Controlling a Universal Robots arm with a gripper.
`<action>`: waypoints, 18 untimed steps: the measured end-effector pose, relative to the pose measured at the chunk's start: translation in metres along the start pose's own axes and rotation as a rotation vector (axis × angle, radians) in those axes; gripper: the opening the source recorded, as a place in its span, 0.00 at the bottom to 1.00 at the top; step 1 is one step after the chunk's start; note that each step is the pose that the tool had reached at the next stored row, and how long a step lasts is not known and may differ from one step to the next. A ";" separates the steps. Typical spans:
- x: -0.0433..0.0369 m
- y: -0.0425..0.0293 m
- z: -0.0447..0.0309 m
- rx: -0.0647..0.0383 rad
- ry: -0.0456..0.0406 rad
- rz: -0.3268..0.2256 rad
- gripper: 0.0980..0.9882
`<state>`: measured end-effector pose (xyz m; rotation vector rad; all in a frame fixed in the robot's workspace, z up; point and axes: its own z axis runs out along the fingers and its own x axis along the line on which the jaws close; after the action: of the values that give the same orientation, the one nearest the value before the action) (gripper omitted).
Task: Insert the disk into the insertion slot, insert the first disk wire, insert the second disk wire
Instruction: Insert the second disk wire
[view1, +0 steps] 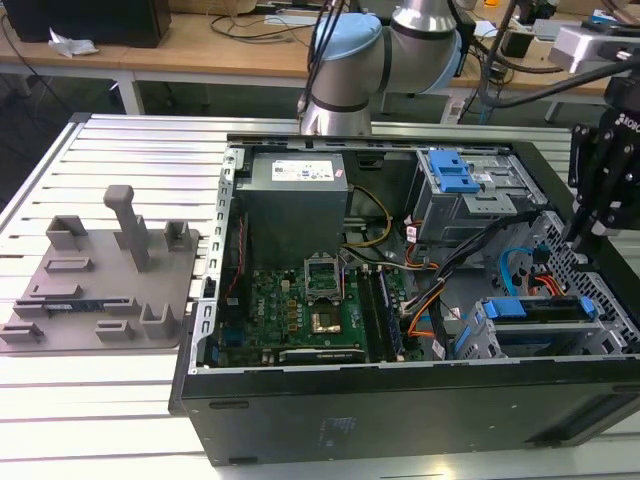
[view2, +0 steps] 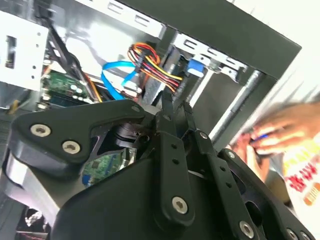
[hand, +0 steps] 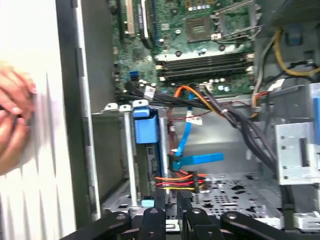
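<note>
The black gripper (view2: 176, 107) is hanging near a red, yellow and orange wire bundle (view2: 152, 62) and a blue ribbon cable (view2: 117, 75), while a person's hand (view2: 280, 132) is showing blurred beyond the black case wall (view2: 225, 25).

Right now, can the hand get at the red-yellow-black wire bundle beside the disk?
Probably yes. In the first wrist view the hand is right at the wire bundle, nothing between them; the blue cable lies past it and the disk alongside, neither blocking.

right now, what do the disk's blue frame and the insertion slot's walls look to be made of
Frame of the disk: probably moulded plastic, even bright blue, slightly glossy. Walls of the insertion slot: apparently bare sheet metal, dull grey, thin with bent tabs along the edge.
</note>
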<state>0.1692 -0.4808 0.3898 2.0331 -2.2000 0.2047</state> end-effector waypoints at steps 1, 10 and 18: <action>-0.0031 0.0003 -0.0006 0.002 0.0294 0.000 0.16; -0.0370 0.0123 -0.0010 0.010 0.1385 0.001 0.25; -0.0397 0.0199 0.0096 0.008 0.1721 0.016 0.25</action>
<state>0.1524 -0.4422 0.3726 1.9233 -2.1154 0.3764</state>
